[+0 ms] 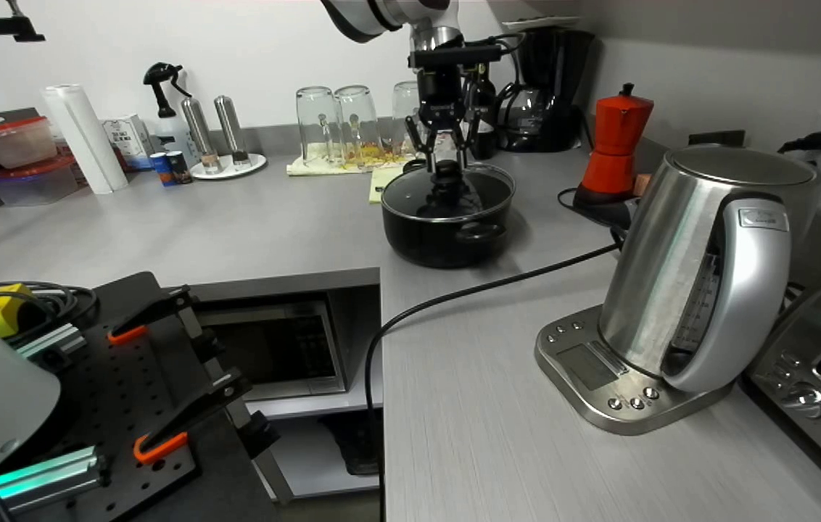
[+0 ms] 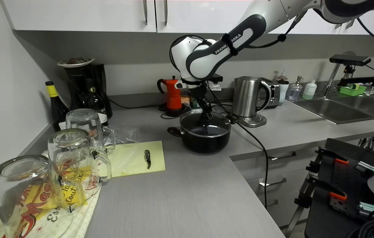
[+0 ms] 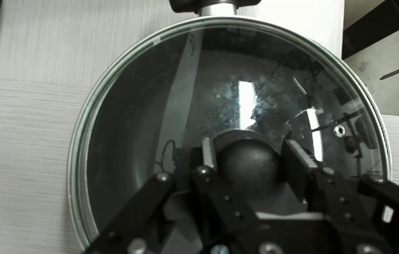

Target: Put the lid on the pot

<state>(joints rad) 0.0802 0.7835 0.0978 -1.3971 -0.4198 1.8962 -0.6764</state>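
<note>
The black pot (image 1: 418, 243) stands on the counter near its inner corner; it also shows in an exterior view (image 2: 203, 142). The clear-glass lid (image 1: 487, 190) lies level over the pot's mouth, its metal rim matching the pot's edge, in both exterior views (image 2: 215, 129). In the wrist view the lid (image 3: 143, 106) fills most of the picture, with a pot handle (image 3: 217, 6) at the top. My gripper (image 3: 247, 148) points down with a finger close against each side of the black knob (image 3: 249, 165); it appears shut on it. The gripper also shows in both exterior views (image 1: 447, 156) (image 2: 207, 115).
The steel kettle (image 1: 642, 275) and red moka pot (image 1: 613, 138) stand near the pot. A black cable (image 1: 483, 286) runs past the pot and over the counter edge. Glass mugs (image 2: 74, 155) and a yellow sheet (image 2: 134, 165) with a small dark item lie on the pot's other side.
</note>
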